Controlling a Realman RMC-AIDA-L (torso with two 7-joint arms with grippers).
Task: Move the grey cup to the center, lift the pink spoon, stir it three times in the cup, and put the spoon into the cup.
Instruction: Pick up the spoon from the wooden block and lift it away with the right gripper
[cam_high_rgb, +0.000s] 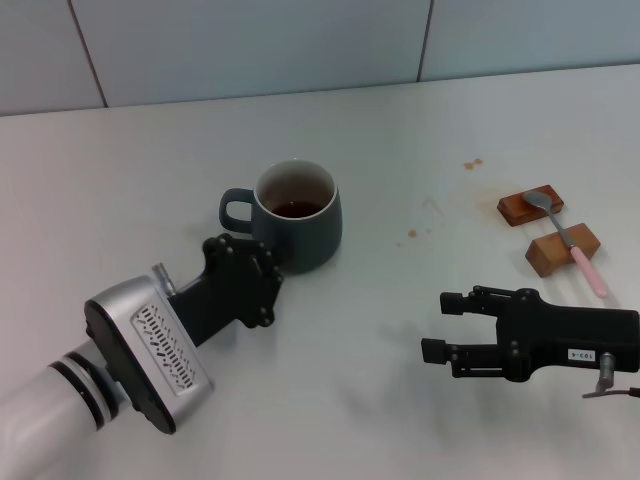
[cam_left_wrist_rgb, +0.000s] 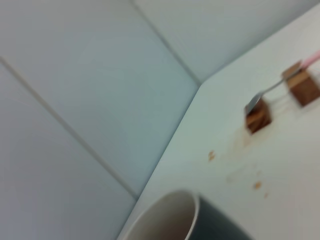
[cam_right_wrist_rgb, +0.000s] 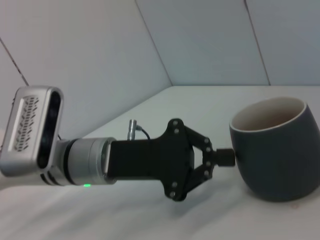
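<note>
The grey cup stands upright near the middle of the white table, its handle toward my left and a brown residue inside. It also shows in the left wrist view and the right wrist view. My left gripper is low beside the cup's near-left side, below the handle. In the right wrist view the left gripper is shut with its tip at the cup's wall. The pink spoon lies across two wooden blocks at the right, also seen in the left wrist view. My right gripper is open and empty, in front of the spoon.
Two small wooden blocks carry the spoon at the right. Small brown stains mark the table between the cup and the blocks. A tiled wall runs along the table's far edge.
</note>
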